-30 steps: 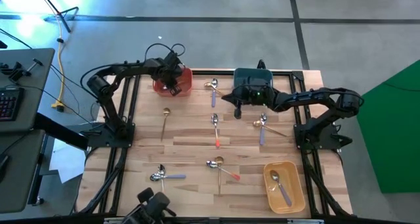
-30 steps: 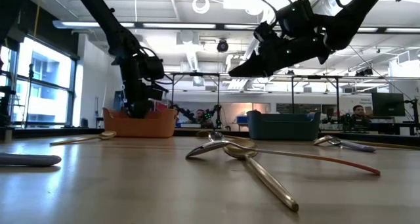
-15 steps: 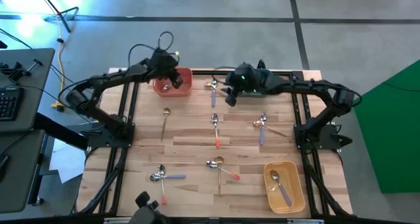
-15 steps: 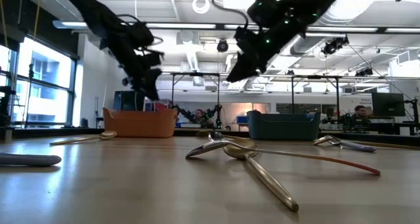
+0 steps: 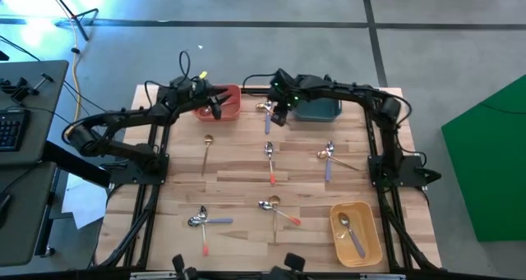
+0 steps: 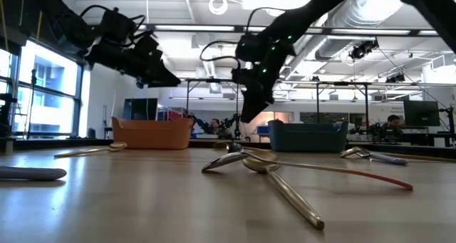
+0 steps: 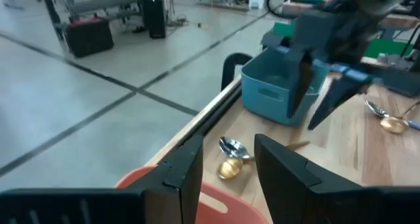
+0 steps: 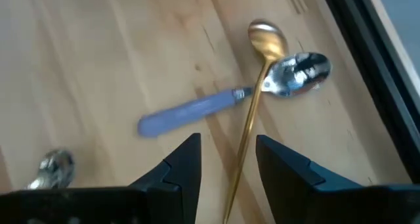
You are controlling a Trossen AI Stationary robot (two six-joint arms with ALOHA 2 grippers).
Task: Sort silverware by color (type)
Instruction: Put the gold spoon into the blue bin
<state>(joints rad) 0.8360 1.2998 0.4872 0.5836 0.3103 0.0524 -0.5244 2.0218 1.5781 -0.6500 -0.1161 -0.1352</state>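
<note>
Both hands are released and empty: left hand (image 5: 215,107) above the coral bowl (image 5: 232,100), right hand (image 5: 277,114) above a purple-handled spoon (image 8: 223,100) crossing a gold spoon (image 8: 252,112) near the counter's (image 5: 238,169) far edge

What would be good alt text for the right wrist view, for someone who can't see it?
The right gripper, open and empty, hovers over the wooden table just above two crossed spoons: a purple-handled spoon with a shiny bowl and an all-gold spoon whose handle runs between the gripper's fingers. Part of another spoon's bowl shows to one side.
</note>
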